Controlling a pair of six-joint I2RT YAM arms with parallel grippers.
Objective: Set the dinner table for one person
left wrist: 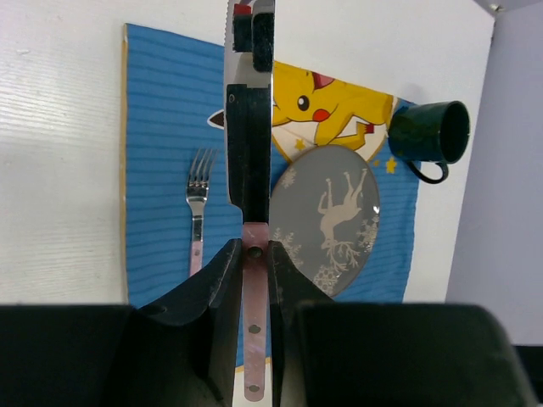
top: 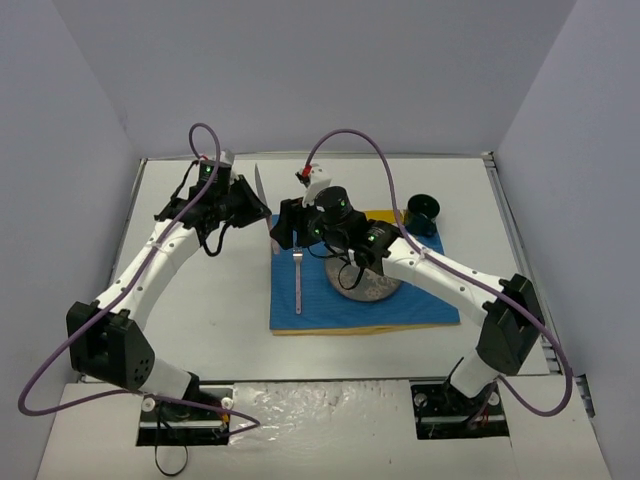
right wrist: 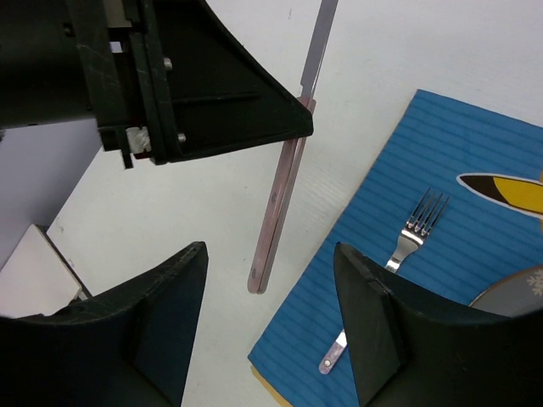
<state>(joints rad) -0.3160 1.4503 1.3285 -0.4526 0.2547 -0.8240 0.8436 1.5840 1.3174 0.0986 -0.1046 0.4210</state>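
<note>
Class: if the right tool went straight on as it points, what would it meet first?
Probably the knife, at its pink handle, held by the left tool; depth is unclear, and the dinner table lies beyond.

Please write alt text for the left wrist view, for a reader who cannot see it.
The left tool grips a pink-handled knife, blade pointing away. Beyond it, a blue placemat on the white table holds a fork and a deer-print plate, with a dark green mug at its corner.
</note>
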